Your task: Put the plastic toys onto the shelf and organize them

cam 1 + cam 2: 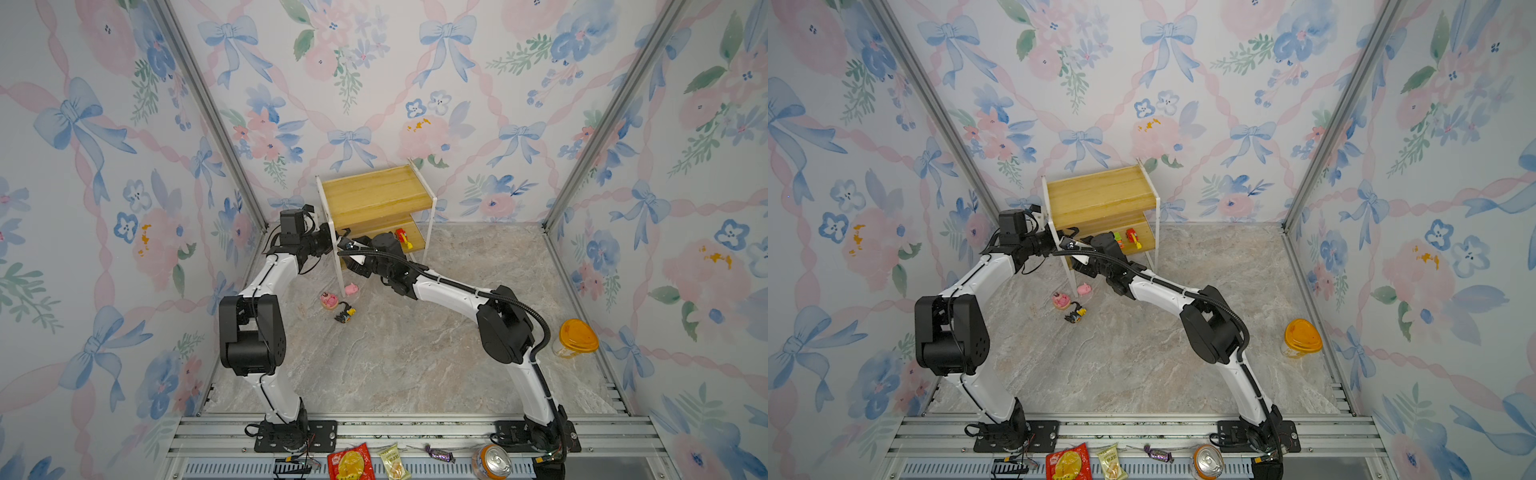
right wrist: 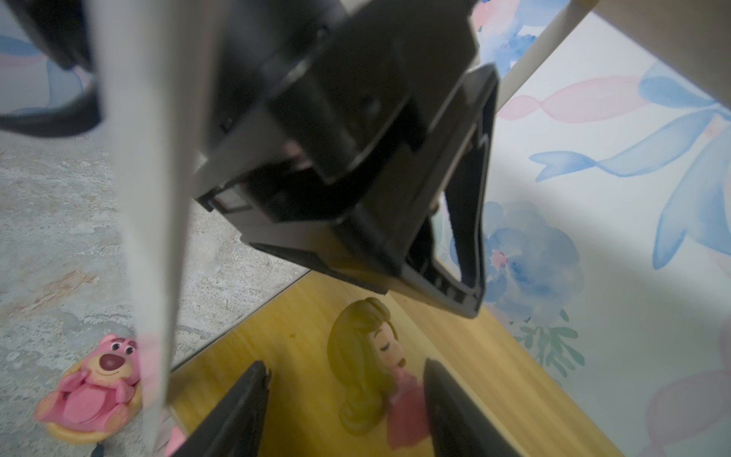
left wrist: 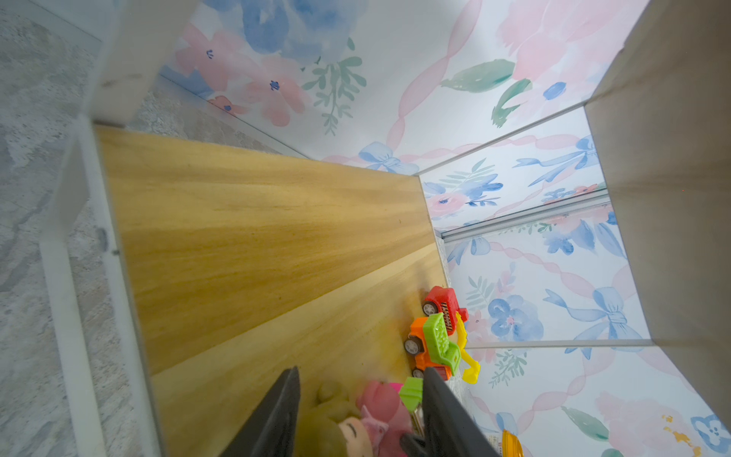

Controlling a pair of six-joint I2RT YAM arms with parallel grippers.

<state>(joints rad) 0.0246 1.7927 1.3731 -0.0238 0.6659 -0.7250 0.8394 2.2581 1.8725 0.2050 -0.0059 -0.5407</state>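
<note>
The shelf (image 1: 374, 187) stands at the back wall. Both grippers reach into its lower board (image 3: 257, 237). A pink-dress doll (image 2: 368, 364) with yellow hair lies flat on that board. My right gripper (image 2: 346, 366) is open around it, and the dress touches one finger. My left gripper (image 3: 362, 372) is open too, with the same doll (image 3: 356, 427) between its fingers. The red car (image 3: 443, 302) and green-orange car (image 3: 431, 348) sit at the board's far end. On the floor by the shelf's front leg lie the pink pig (image 1: 351, 288), round pink figure (image 1: 329, 300) and black-yellow figure (image 1: 345, 313).
The shelf's white front post (image 2: 142, 237) stands close beside my right gripper. An orange-lidded jar (image 1: 577, 338) sits at the right wall. Snack packets (image 1: 351, 461), a wrapped candy (image 1: 438, 454) and a drink can (image 1: 492, 461) lie on the front rail.
</note>
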